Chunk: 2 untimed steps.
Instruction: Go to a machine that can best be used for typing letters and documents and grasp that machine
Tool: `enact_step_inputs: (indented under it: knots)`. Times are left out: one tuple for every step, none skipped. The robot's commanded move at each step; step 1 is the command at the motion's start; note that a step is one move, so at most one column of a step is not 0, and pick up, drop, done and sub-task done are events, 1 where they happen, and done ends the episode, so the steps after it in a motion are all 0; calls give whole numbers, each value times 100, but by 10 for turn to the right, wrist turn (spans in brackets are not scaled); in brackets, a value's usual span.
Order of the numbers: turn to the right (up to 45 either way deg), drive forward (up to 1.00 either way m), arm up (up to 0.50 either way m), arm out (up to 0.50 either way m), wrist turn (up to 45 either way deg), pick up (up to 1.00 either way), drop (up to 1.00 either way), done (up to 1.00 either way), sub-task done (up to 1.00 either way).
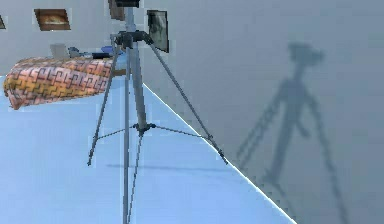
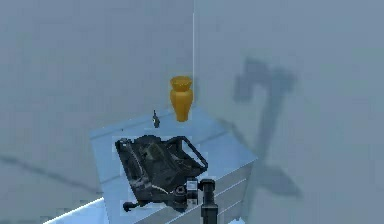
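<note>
A dark, boxy machine (image 2: 155, 168) with light flecks, which could be a typewriter, lies on the top of a pale blue-grey cabinet (image 2: 225, 150) in the arm side view. The arm (image 2: 209, 205) rises from the bottom edge at the cabinet's near side. My gripper (image 2: 186, 191) is at the machine's near right corner. The machine lies right behind the gripper, so I cannot tell whether it holds anything.
An orange vase (image 2: 181, 98) and a small dark object (image 2: 155, 116) stand at the back of the cabinet top. In the forward view a camera on a tripod (image 1: 133, 90) stands ahead on light blue floor, with a patterned bed (image 1: 58, 80) at left and a grey wall on the right.
</note>
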Motion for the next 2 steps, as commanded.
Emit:
enact_step_inputs:
  knots:
    - [0, 0, 10, 0, 0, 0, 0, 0, 0]
    - [0, 0, 0, 0, 0, 0, 0, 100, 0]
